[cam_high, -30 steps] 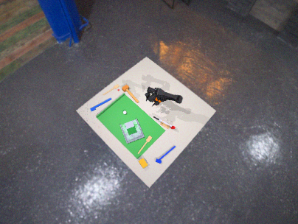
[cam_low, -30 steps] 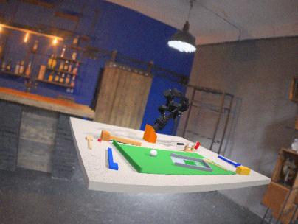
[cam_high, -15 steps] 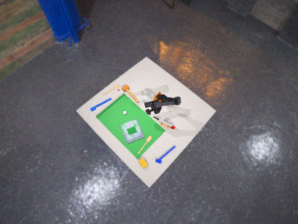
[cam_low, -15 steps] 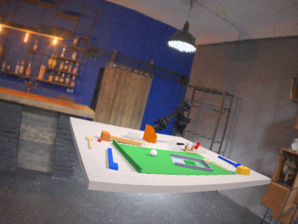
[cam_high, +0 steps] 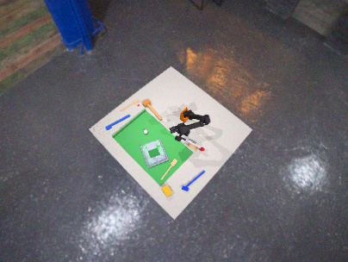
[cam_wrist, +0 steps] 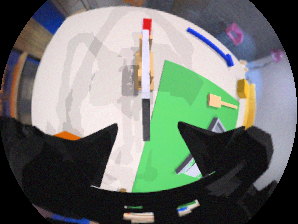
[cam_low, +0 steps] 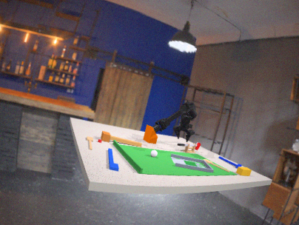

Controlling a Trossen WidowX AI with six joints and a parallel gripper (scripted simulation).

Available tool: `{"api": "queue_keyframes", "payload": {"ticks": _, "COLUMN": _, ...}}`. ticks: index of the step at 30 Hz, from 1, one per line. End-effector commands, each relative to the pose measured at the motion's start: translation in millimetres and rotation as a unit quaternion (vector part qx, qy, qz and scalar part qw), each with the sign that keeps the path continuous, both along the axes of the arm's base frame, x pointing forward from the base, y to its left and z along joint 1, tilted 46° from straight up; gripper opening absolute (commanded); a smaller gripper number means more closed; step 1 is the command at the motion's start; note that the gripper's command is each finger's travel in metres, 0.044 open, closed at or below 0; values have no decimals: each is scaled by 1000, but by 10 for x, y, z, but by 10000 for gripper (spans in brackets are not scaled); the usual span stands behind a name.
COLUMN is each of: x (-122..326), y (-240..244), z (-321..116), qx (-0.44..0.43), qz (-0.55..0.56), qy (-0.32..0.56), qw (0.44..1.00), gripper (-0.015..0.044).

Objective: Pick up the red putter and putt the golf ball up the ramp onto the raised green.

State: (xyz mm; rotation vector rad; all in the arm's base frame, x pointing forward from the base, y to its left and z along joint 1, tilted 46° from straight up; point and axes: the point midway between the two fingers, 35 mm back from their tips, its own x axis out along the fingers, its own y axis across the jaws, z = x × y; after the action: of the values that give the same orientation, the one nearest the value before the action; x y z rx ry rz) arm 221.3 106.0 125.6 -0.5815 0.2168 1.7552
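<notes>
The putter (cam_high: 201,149) (cam_low: 198,145) (cam_wrist: 145,65) has a red head, a pale shaft and a black grip. It rests at a small wooden stand (cam_low: 192,149) beside the green mat. My gripper (cam_high: 175,134) (cam_low: 183,139) (cam_wrist: 148,125) is open and empty, above the grip end; in the wrist view the black grip lies in line between the fingertips, whose exact height over it is unclear. The white golf ball (cam_high: 146,131) (cam_low: 154,153) lies on the mat, out of the wrist view. The raised green (cam_high: 153,152) (cam_low: 191,163) is a green square within grey walls and pale sloping panels.
An orange block (cam_low: 150,135) stands by the arm's base. A wooden mallet (cam_high: 153,110) (cam_low: 122,140) and a blue bar (cam_high: 117,122) lie beyond the mat's far edge. A wooden paddle (cam_high: 170,169) (cam_wrist: 214,100), a yellow block (cam_high: 167,190) and a blue stick (cam_high: 194,180) (cam_wrist: 210,46) lie at the other end.
</notes>
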Motion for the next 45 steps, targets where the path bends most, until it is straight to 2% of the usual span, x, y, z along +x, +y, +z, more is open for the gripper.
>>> {"api": "queue_keyframes", "payload": {"ticks": 1, "x": -21, "y": 86, "z": -86, "qx": 2, "qz": 3, "qy": 4, "qw": 1000, "gripper": 440}}
{"api": "queue_keyframes", "payload": {"ticks": 14, "x": -59, "y": 317, "z": -312, "qx": 3, "qz": 3, "qy": 4, "qw": 1000, "gripper": 440}}
{"api": "queue_keyframes", "payload": {"ticks": 38, "x": -83, "y": 491, "z": -476, "qx": 4, "qz": 3, "qy": 4, "qw": 1000, "gripper": 440}}
{"api": "queue_keyframes", "payload": {"ticks": 45, "x": -53, "y": 479, "z": -456, "qx": 3, "qz": 3, "qy": -3, "qw": 1000, "gripper": 256}}
